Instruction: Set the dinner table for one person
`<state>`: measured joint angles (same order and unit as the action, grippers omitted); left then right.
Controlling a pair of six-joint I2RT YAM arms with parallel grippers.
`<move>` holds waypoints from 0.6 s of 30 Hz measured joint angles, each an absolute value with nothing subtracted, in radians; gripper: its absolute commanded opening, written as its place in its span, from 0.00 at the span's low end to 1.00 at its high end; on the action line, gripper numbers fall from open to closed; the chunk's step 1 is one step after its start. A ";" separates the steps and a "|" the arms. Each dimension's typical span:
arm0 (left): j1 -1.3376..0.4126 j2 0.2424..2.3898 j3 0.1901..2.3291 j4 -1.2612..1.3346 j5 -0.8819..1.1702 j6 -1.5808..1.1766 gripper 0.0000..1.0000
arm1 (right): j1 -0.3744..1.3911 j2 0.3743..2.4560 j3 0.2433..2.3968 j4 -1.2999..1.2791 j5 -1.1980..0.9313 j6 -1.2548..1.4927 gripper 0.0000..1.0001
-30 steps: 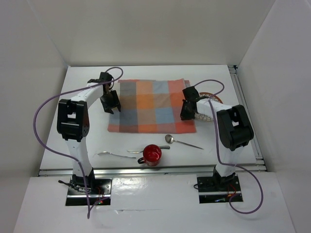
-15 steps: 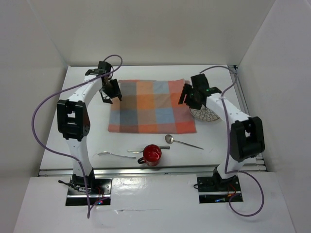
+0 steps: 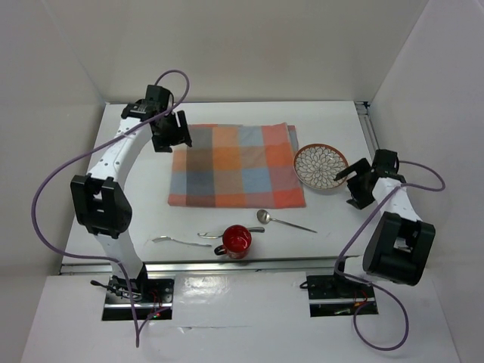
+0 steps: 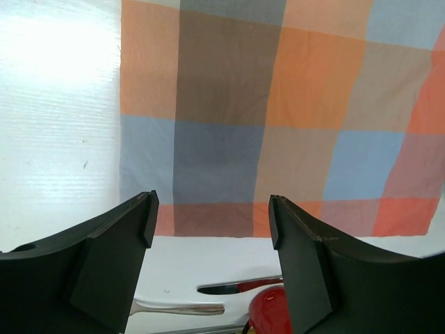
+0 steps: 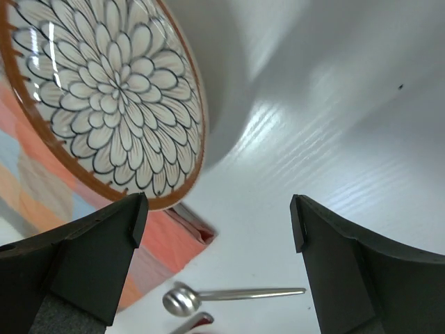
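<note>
Two tools are over the white counter (image 3: pixel 128 204), each with its fingers spread apart and nothing between them. The left tool (image 4: pixel 212 216) sits above the left edge of the checked cloth (image 4: pixel 278 118), which spreads out ahead of it. A red mug (image 4: pixel 271 312) and a knife (image 4: pixel 236 286) lie well away from its fingertips. The right tool (image 5: pixel 217 216) hangs over bare counter, with the flower-patterned plate (image 5: pixel 104 97) ahead of its left finger and a spoon (image 5: pixel 229 295) lying well to the left of its fingers.
</note>
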<state>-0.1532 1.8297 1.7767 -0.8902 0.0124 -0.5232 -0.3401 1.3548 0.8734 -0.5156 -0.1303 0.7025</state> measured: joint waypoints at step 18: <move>-0.166 1.810 1.680 -0.888 0.007 -0.519 0.82 | -0.366 1.587 0.745 -0.141 -0.397 0.792 0.17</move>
<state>-0.1661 1.8099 1.6798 -0.8879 0.0074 -0.5186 -0.3656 1.5867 0.7452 -0.1410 -0.3973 0.7921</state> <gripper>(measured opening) 0.819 0.328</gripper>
